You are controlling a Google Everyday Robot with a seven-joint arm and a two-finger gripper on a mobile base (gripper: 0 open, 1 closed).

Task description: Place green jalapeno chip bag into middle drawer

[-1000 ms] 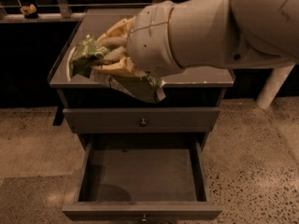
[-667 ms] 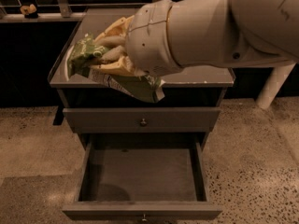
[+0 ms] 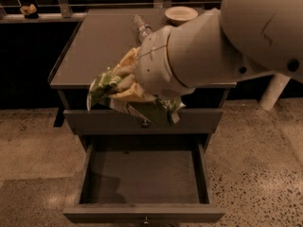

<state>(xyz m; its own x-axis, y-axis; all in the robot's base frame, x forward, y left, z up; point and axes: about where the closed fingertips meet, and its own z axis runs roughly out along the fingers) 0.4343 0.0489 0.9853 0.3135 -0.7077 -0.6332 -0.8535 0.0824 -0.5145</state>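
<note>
Tan and two-fingered, the claw (image 3: 119,82) at the end of the smooth, rounded cream arm (image 3: 213,51) hangs over the near edge of the matte grey-brown cabinet top (image 3: 99,46), above the wide, shallow middle drawer (image 3: 147,176), which is pulled open on a bare flat floor. Its fingers (image 3: 127,94) pinch the crumpled olive-green foil chip bag (image 3: 100,85), which bulges left of them and trails down to the right. Compared with a second ago, claw and bag sit lower and nearer, uncovering a clear plastic bottle (image 3: 142,28) and a pale round bowl (image 3: 181,14) at the far side.

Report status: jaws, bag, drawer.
Gripper, jaws shut on green jalapeno chip bag, above middle drawer. Drawer open, floor bare. Drop path looks unobstructed.
</note>
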